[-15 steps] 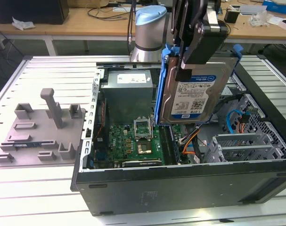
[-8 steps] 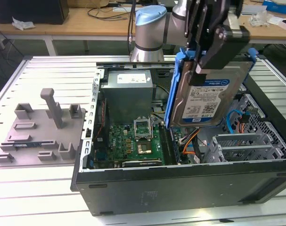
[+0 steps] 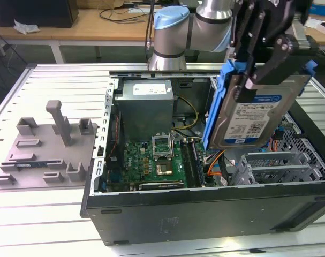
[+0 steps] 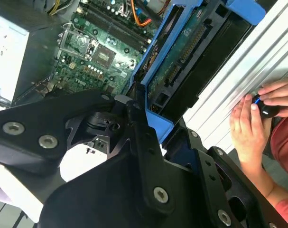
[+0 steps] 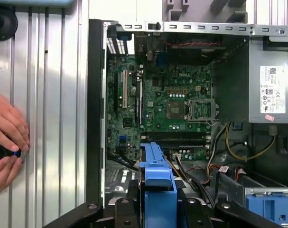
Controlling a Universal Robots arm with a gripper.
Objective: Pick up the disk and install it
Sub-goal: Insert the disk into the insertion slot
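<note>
High at the exterior view's upper right, the disk (image 3: 256,115) hangs label-out over the open computer case (image 3: 205,219), my gripper (image 3: 264,64) pinching its blue-framed upper edge: pick-up looks done, install not, the disk clear of the metal drive cage (image 3: 280,166) below.

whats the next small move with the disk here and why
Likely a move sideways to the right, over the drive cage: the gripper is shut on the disk, held upright above the open case, and the cage lies lower and to the right in the exterior view.
</note>
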